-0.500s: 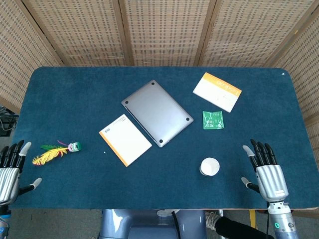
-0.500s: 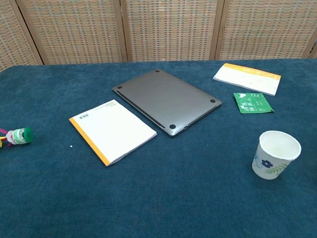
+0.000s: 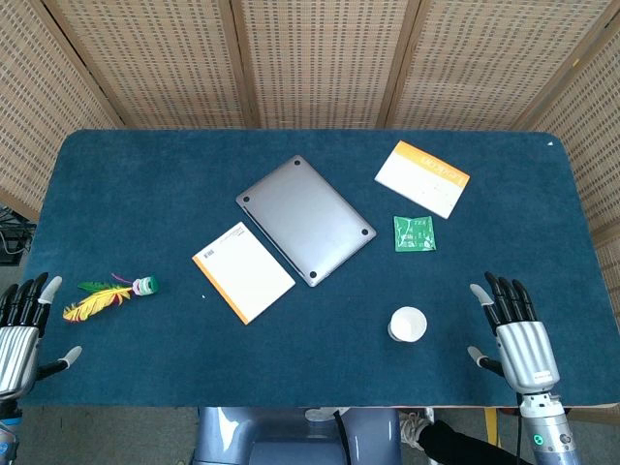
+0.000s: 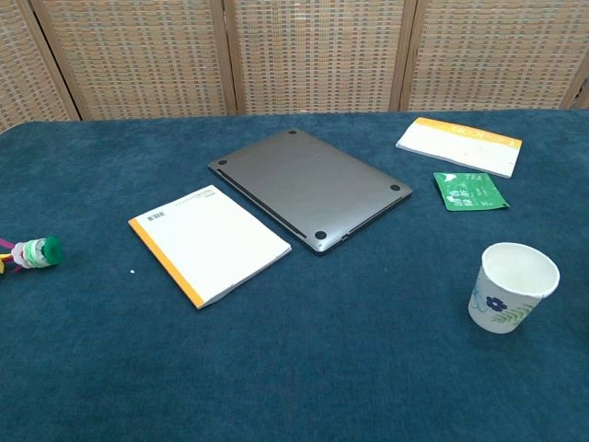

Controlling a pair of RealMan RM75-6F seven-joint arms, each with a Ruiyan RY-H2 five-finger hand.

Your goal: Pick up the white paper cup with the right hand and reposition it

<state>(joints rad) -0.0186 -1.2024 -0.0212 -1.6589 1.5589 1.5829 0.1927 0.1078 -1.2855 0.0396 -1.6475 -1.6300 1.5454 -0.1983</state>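
The white paper cup (image 3: 408, 325) stands upright on the blue counter (image 3: 145, 194), mouth open to the ceiling, a small blue flower printed on its side. The right robot hand (image 3: 518, 329) sits off to the cup's right, apart from it, fingers spread wide and holding nothing. Compared with half a second ago, the right robot hand has barely crept at all, and the cup has not budged. To my eye the reach has not really begun, so the whole job of picking up and moving the cup is still ahead.

Beyond the cup lies a green tea packet (image 3: 415, 233), and further beyond that a white pad with an orange edge (image 3: 422, 178). Left of the cup and further back a closed grey laptop (image 3: 305, 219) lies flat, with a second orange-edged notepad (image 3: 243, 271) just beside it on the near side. Far to the cup's left is a feathered toy (image 3: 107, 295), and past that, at the counter's edge, the left robot hand (image 3: 19, 325), fingers apart and empty.
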